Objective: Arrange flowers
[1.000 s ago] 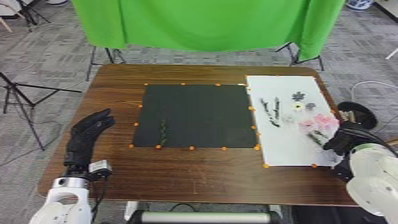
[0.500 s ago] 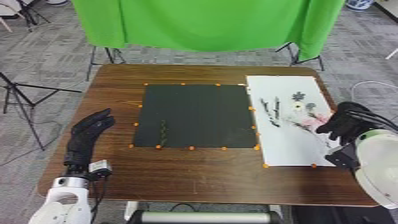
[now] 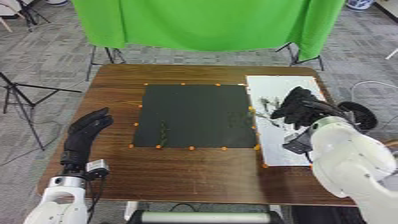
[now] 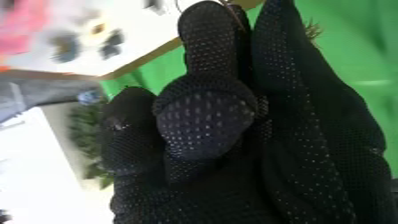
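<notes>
In the head view my right hand (image 3: pixel 302 109) is over the white board (image 3: pixel 282 152), its fingers and thumb pinched together. A thin blurred sprig (image 3: pixel 240 120) shows to its left, over the black board (image 3: pixel 191 105). One green stem (image 3: pixel 163 134) lies on the black board's left part. Stems (image 3: pixel 265 114) lie on the white board beside my hand, which hides other flowers. Near the left table edge my left hand (image 3: pixel 86 131) hovers with straight fingers. In the right wrist view my right hand (image 4: pixel 209 120) has a thin stem (image 4: pixel 236 9) at its fingertips; a pink flower (image 4: pixel 22 22) lies beyond.
Orange markers (image 3: pixel 225 148) line the black board's edges. A green cloth (image 3: pixel 209 25) hangs behind the brown table (image 3: pixel 195 175). A round black object (image 3: pixel 358 115) stands off the table's right side.
My right hand has moved from the white board's near right part forward and to the left, with the sprig carried along. My left hand has kept still.
</notes>
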